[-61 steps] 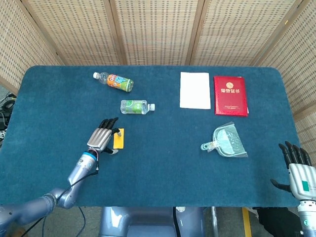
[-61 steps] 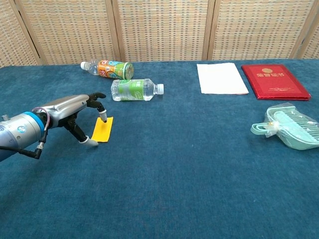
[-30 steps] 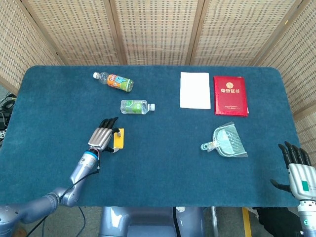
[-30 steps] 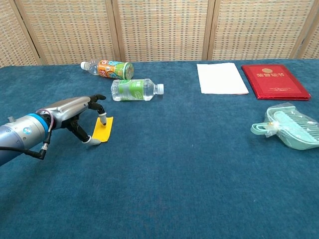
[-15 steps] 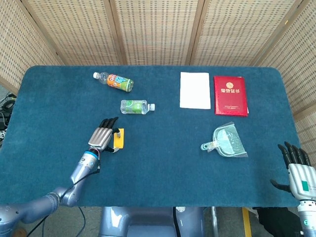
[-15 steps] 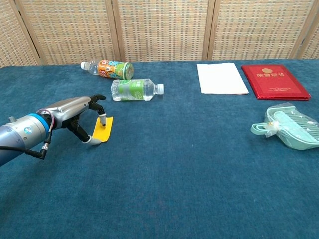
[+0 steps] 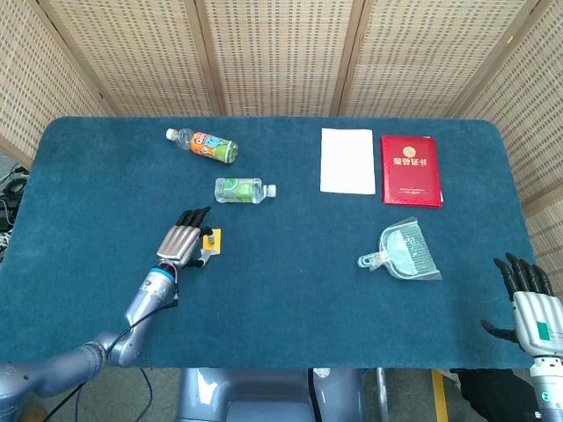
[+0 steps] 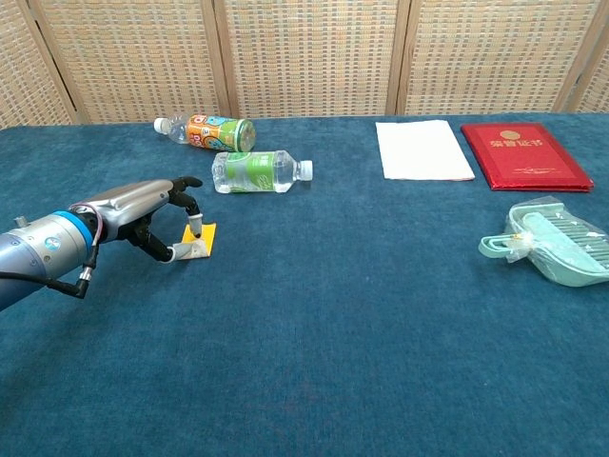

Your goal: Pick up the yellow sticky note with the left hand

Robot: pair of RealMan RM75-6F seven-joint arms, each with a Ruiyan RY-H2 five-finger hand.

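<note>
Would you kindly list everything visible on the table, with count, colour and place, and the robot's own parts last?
sticky note: 1, yellow, left part of the table, at the left hand's fingertips
orange-label bottle: 1, clear with an orange label, lying at the far left
green-label bottle: 1, clear with a green label, lying just nearer than the orange-label one
paper sheet: 1, white, far centre-right
booklet: 1, red with gold lettering, right beside the paper sheet
dustpan: 1, pale green, in clear wrapping, right side
table: 1, dark blue cloth top
screens: woven, tan, behind the table
left hand: 1, grey with dark fingers, fingertips closing on the sticky note
right hand: 1, at the near right edge, fingers spread, holding nothing
</note>
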